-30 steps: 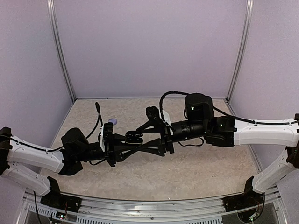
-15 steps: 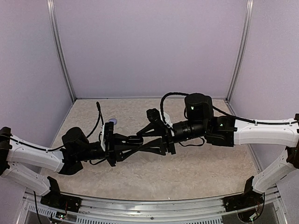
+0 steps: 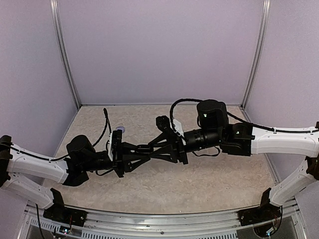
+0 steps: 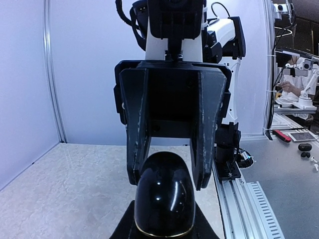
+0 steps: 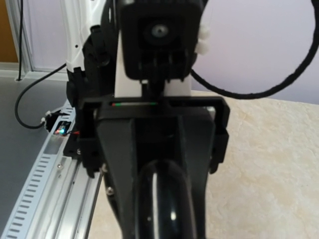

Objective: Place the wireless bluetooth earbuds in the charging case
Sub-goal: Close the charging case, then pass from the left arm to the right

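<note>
The table (image 3: 209, 184) is a beige, mottled, stone-look slab filling the lower half of the top view. Smooth matte lavender walls (image 3: 159, 50) close it in on 3 sides, with slim aluminium posts (image 3: 65, 59) at the seams. A slotted metal rail (image 3: 149, 226) runs along the bottom edge.

The charging case (image 4: 164, 199) is a glossy black pebble with a thin gold seam near its lower end. It is held up off the table at the centre of the top view, where the 2 arms meet.

The left gripper (image 3: 138, 150), matte black and angular, is pinched onto the case from the left. The right gripper (image 4: 171, 181) faces it, its 2 flat, scuffed black fingers (image 4: 138, 144) standing apart on either side of the case's domed end. They are so near that I cannot tell whether they press on it.

A small pale rounded object (image 3: 119, 129) lies on the table just behind the left gripper. At the right edge of the left wrist view, dark lumps (image 4: 302, 147) and pale specks (image 4: 314, 160) lie on a grey bench, too small to name.
</note>
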Controlling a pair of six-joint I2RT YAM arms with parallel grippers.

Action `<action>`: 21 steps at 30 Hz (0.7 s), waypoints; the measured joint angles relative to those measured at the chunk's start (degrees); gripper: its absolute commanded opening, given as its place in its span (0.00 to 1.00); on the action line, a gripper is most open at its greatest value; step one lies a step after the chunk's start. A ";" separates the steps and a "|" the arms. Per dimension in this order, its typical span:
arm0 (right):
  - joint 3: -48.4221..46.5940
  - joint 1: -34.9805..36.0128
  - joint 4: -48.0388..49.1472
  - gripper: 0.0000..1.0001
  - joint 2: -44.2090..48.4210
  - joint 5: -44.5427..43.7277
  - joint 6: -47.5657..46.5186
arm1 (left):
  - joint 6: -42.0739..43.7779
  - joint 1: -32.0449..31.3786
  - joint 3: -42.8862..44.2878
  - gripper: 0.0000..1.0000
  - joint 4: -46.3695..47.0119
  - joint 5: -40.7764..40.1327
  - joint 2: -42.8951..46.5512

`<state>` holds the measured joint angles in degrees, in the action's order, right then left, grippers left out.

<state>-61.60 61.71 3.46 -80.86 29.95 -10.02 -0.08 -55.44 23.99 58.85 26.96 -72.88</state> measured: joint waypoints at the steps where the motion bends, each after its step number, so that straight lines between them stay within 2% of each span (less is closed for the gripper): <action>1: -0.09 0.00 -0.17 0.33 0.00 -0.07 0.00 | 0.22 -0.09 0.07 0.00 -0.28 -0.02 0.00; 4: -0.39 0.00 -0.22 0.29 0.00 -0.15 0.07 | 0.63 -0.37 0.46 0.00 -0.92 -0.04 0.00; 10: -0.46 0.00 -0.42 0.31 -0.04 -0.22 0.20 | 1.40 -0.66 0.83 0.00 -1.42 -0.33 0.00; 13: -0.61 0.00 -0.68 0.27 -0.22 -0.20 0.17 | 1.64 -0.76 0.83 0.01 -1.51 -0.46 0.00; 17: -0.83 0.00 -1.11 0.18 -0.46 -0.17 0.09 | 1.66 -0.76 0.83 0.07 -1.88 -0.92 0.00; 21: -0.98 -0.02 -1.51 0.12 -0.48 -0.50 -0.20 | 1.64 -0.85 0.83 0.27 -2.40 -1.57 0.26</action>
<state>-62.59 61.69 1.96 -81.34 29.45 -10.22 1.56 -56.29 24.82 56.45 25.39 -72.62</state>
